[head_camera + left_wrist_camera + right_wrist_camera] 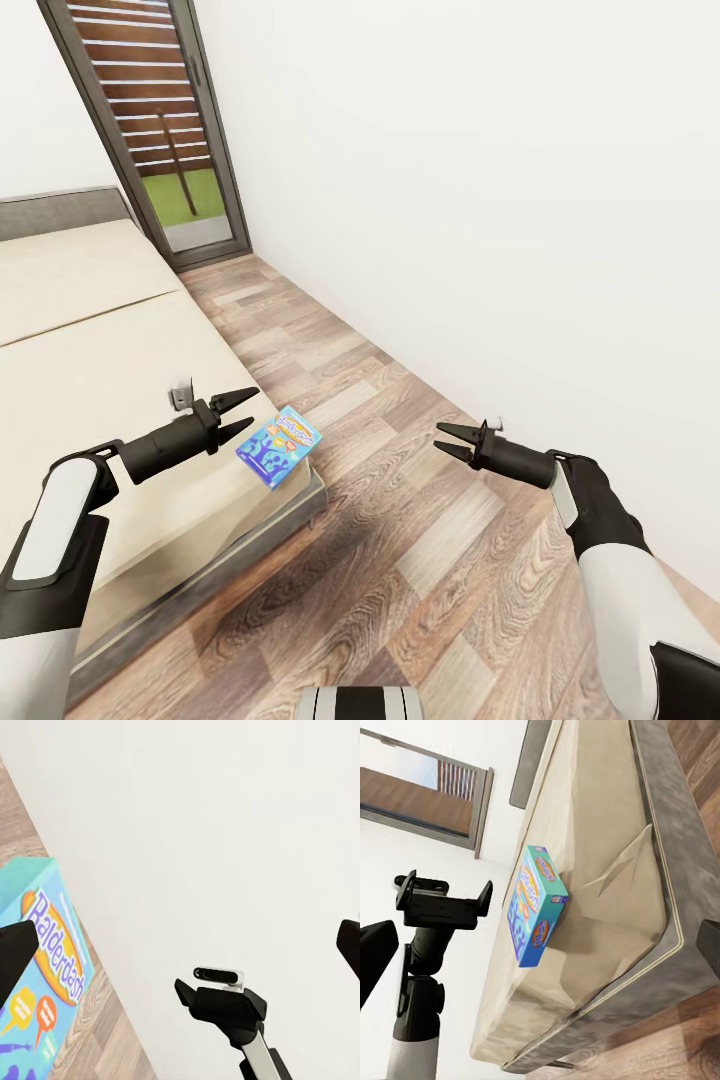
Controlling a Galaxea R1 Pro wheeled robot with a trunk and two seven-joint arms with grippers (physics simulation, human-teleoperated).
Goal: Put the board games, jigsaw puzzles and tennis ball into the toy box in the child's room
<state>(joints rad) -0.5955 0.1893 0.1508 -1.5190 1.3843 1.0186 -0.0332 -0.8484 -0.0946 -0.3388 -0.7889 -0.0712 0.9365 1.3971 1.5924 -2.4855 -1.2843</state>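
Glossy printed card board game [279, 446]; matt cloth bed [90, 350]; wood-plank floor [420, 560].

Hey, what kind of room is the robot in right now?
Most likely a bedroom, perhaps a child's: a large low bed with a beige mattress, a blue cartoon-printed game box at its corner, wood-plank floor and a dark-framed slatted window.

A blue board game box [45, 967] printed "Balderdash" fills the nine o'clock side, with wood-plank floor [112, 1042] running beside it. Behind spreads a plain white wall [225, 817]. Toward five o'clock the right hand [221, 1001] shows, black, on a white arm. Dark fingertips [15, 956] frame both edges, spread wide apart.
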